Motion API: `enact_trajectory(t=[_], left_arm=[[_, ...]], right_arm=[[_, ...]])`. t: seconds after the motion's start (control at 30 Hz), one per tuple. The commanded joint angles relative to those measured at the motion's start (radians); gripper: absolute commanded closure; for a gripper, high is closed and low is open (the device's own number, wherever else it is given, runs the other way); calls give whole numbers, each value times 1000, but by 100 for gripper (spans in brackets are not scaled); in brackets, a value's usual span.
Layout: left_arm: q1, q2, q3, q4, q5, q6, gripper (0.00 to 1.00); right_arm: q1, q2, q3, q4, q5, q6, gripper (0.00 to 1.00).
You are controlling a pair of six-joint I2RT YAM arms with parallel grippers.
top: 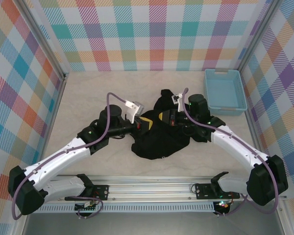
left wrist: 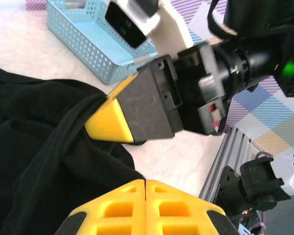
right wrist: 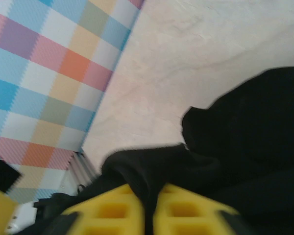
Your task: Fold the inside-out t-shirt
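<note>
Pastel checked walls [top: 152, 34] close in a cream tabletop [top: 88, 93] on three sides, and from where I stand the plain black cloth t-shirt [top: 157, 144] lies bunched in a rumpled heap at the middle of it, between the two arms. A light-blue perforated plastic basket [top: 223, 90] sits off at the far right, apart from the shirt.

Both arms reach inward and meet over the upper part of the heap. The left gripper [top: 151, 122] comes in from the left, the right gripper [top: 162, 117] from the right, and their yellow tips sit close together on the cloth.

Seen from the left wrist, the left gripper [left wrist: 146, 182] has its yellow fingers pressed flat together. The t-shirt [left wrist: 34, 147] draws up to a point right at their tips, pinched there. Just beyond, the right gripper [left wrist: 103, 125] pokes into a raised ridge of the cloth, with the basket [left wrist: 83, 39] behind it.

From the right wrist, the right gripper [right wrist: 149, 193] stands narrow, with a fold of the t-shirt [right wrist: 255, 127] caught in the slit between its fingers.
</note>
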Motion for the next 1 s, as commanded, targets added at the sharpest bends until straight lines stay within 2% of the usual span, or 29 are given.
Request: enact_trajectory(t=[0.0, 0.1, 0.17, 0.33, 0.4, 0.5, 0.67, 0.7, 0.73, 0.77, 0.8, 0.87, 0.9, 0.97], left_arm=[[-7, -29, 79, -27, -47, -15, 100], [-5, -20, 105, -40, -52, -18, 100], [-6, -18, 106, -40, -60, -15, 100], [-6, -14, 121, -56, -41, 9, 100], [-6, -15, 127, -63, -40, 17, 100], [-5, -9, 135, -67, -15, 21, 100], [-6, -11, 140, -70, 10, 19, 100], [-6, -12, 140, -70, 13, 20, 100], [-6, -12, 139, -70, 17, 20, 100], [-6, -14, 137, -69, 21, 21, 100], [-6, -15, 137, -74, 20, 24, 100], [-6, -26, 132, -92, -14, 28, 100], [-5, -42, 120, -99, -60, 25, 100], [-5, -85, 72, -117, -204, 2, 96]], right_arm=[[2, 8, 72, -169, 91, -116, 70], [14, -30, 113, -267, 160, -229, 60], [20, -80, 100, -258, 152, -293, 56], [55, -201, 21, -150, -25, -436, 47], [67, -225, -24, -77, -102, -461, 38], [79, -212, -56, 26, -144, -472, 33], [116, -79, -6, 86, -169, -504, 30], [123, -61, -1, 103, -153, -499, 33], [126, -46, 1, 127, -140, -485, 41], [126, -38, -1, 153, -130, -466, 52], [126, -35, -5, 175, -108, -441, 69], [124, -50, -25, 200, -86, -421, 90], [121, -64, -40, 207, -80, -415, 97], [117, -99, -76, 227, -74, -407, 100]])
